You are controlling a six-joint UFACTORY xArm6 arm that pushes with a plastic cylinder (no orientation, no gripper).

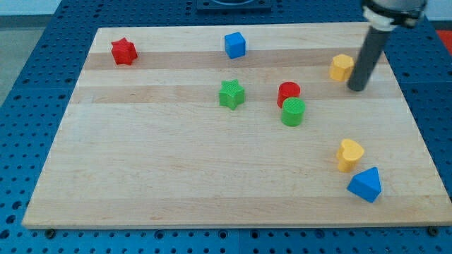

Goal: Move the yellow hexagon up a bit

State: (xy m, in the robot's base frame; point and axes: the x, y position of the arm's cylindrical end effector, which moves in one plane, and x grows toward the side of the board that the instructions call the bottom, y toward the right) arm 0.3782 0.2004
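Clearly, my tip (357,88) beside yellow hexagon (342,67).

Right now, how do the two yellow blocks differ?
The yellow hexagon block sits near the view's top right, just left of my tip; the yellow heart-shaped block lies lower, far from my tip, beside the blue triangular block. Both share colour and similar size.

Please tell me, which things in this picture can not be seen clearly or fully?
- The arm above my tip: cut off by the view's top edge.
- The gap between my tip and the yellow hexagon on its left: too narrow to judge contact.
- The red cylinder: its lower part is hidden behind the green cylinder.
- The wooden board: its underside is hidden.
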